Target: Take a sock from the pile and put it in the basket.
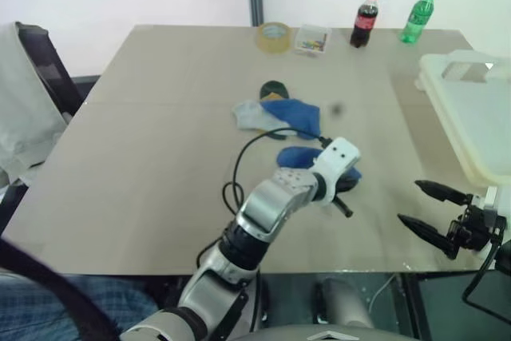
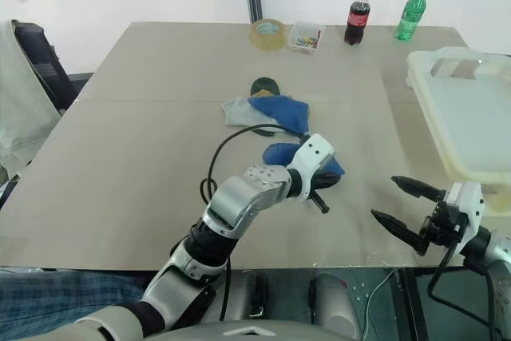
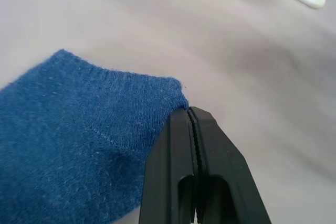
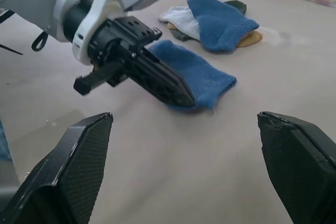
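The pile (image 1: 279,113) of blue, grey and dark socks lies at the middle of the table. One royal blue sock (image 1: 299,156) sits apart from it, nearer the front. My left gripper (image 3: 190,111) is shut on that sock's cuff edge, and its black fingers (image 4: 163,80) lie across the sock just above the table. My right gripper (image 1: 408,201) stands open at the table's front right, a short way from the sock, with nothing between its fingers. The cream-white basket (image 2: 429,117) stands at the right edge of the table.
A tape roll (image 1: 273,36), a small clear box (image 1: 311,40), a cola bottle (image 1: 366,17) and a green bottle (image 1: 417,15) line the far edge. A black cable (image 1: 237,177) loops off my left arm. A chair with cloth (image 1: 24,109) stands to the left.
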Robot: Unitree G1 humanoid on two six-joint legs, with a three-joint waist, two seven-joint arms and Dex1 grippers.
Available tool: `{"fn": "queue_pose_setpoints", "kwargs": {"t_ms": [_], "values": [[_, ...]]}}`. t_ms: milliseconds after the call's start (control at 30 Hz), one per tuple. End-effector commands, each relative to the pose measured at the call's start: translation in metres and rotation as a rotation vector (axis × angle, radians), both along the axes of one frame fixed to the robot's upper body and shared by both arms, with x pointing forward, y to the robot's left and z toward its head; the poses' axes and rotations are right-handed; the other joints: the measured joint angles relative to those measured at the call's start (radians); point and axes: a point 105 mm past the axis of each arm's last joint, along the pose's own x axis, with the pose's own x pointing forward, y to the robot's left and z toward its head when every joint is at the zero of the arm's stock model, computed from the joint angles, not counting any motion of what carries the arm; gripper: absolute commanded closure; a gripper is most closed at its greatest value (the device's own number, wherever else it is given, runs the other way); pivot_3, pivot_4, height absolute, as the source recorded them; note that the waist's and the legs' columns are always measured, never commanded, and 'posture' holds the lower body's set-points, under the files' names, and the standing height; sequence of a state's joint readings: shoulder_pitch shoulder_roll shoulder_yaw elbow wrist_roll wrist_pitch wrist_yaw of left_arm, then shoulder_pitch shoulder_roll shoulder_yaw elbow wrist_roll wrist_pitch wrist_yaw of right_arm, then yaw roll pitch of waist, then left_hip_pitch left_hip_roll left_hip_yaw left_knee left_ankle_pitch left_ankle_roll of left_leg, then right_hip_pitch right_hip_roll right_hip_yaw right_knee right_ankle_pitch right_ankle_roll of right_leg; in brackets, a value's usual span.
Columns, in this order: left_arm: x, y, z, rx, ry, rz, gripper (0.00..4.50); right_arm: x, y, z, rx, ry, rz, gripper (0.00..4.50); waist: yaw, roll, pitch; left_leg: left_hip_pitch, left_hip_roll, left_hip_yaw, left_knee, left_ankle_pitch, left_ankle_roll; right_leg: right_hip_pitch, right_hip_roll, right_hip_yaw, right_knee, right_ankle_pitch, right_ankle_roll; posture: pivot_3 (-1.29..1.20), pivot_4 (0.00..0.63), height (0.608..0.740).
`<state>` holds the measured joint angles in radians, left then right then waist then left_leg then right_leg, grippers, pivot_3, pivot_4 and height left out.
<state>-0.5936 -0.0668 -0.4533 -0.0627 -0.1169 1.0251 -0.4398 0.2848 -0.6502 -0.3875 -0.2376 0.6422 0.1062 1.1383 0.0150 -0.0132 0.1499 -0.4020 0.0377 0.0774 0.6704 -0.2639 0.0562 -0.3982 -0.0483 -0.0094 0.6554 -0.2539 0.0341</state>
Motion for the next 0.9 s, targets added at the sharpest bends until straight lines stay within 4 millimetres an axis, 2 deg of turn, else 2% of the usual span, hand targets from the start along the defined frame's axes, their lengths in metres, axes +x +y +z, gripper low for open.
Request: {"fn": "queue_pose_setpoints", "kwargs": {"t_ms": [33,133,167,200,300,500,567,633,700,767,900], "values": [[0.004,-0.013,0.01,-0.016,-0.067,-0.019,4.45,0.0,0.001,0.004,-0.002,-0.031,-0.002,0.0,0.0,0.0,0.0,0.0,0.0,0.0,0.0,0.0,0.0,0.0,0.0,0.0,0.0,0.0,0.0,0.0,0.15,0.735],[0.002,-0.018,0.01,-0.02,-0.095,-0.049,4.45,0.001,0.001,0.004,0.0,-0.033,-0.006,0.0,0.0,0.0,0.0,0.0,0.0,0.0,0.0,0.0,0.0,0.0,0.0,0.0,0.0,0.0,0.0,0.0,0.15,0.735],[0.001,-0.019,0.011,-0.024,-0.106,-0.061,3.89,0.002,0.001,0.003,0.0,-0.034,-0.008,0.0,0.0,0.0,0.0,0.0,0.0,0.0,0.0,0.0,0.0,0.0,0.0,0.0,0.0,0.0,0.0,0.0,0.15,0.735],[0.0,-0.019,0.012,-0.026,-0.113,-0.068,3.68,0.002,0.001,0.003,0.001,-0.035,-0.009,0.0,0.0,0.0,0.0,0.0,0.0,0.0,0.0,0.0,0.0,0.0,0.0,0.0,0.0,0.0,0.0,0.0,0.15,0.735],[0.0,-0.016,0.024,-0.1,-0.102,-0.054,2.46,0.003,0.001,0.004,0.002,-0.039,-0.01,0.0,0.0,0.0,0.0,-0.001,0.0,0.0,0.0,0.0,0.0,0.0,-0.001,0.0,0.0,0.0,0.0,0.0,0.15,0.735],[0.003,0.017,0.057,-0.218,-0.105,-0.079,2.46,0.006,0.001,0.003,-0.002,-0.042,-0.004,0.0,-0.001,0.001,0.0,0.0,0.0,0.0,0.0,0.0,0.0,-0.001,0.0,0.0,0.001,0.0,0.0,0.0,0.15,0.735],[0.013,0.034,0.067,-0.242,-0.114,-0.036,2.46,0.008,0.002,0.004,-0.001,-0.046,-0.002,0.0,-0.001,0.001,0.0,0.0,0.0,0.0,0.0,0.0,0.0,-0.001,0.0,0.0,0.001,0.0,0.0,0.0,0.15,0.735],[0.035,0.056,0.072,-0.236,-0.152,0.074,2.46,0.009,0.002,0.004,0.001,-0.05,0.001,0.0,-0.001,0.0,0.001,0.0,0.0,0.0,0.001,0.0,0.0,-0.001,0.0,0.0,0.002,0.0,0.0,0.0,0.15,0.735],[0.065,0.082,0.059,-0.139,-0.199,0.237,2.46,0.011,0.003,0.004,0.003,-0.052,0.003,0.0,0.0,0.0,0.001,0.0,0.0,0.0,0.001,0.0,0.0,-0.001,0.0,-0.001,0.002,0.0,0.0,0.0,0.15,0.735],[0.08,0.095,0.046,-0.042,-0.271,0.291,2.46,0.013,0.004,0.004,0.005,-0.055,0.007,0.0,0.001,0.0,0.001,0.001,-0.001,0.001,0.001,0.0,0.0,0.0,0.0,-0.002,0.002,0.0,0.0,0.0,0.15,0.735],[0.085,0.091,0.023,0.006,-0.279,0.278,2.46,0.016,0.005,0.004,0.006,-0.063,0.013,0.0,0.003,-0.001,0.001,0.0,-0.001,0.001,0.001,0.0,0.0,0.0,0.0,-0.002,0.001,0.0,0.0,0.0,0.15,0.735]]}}
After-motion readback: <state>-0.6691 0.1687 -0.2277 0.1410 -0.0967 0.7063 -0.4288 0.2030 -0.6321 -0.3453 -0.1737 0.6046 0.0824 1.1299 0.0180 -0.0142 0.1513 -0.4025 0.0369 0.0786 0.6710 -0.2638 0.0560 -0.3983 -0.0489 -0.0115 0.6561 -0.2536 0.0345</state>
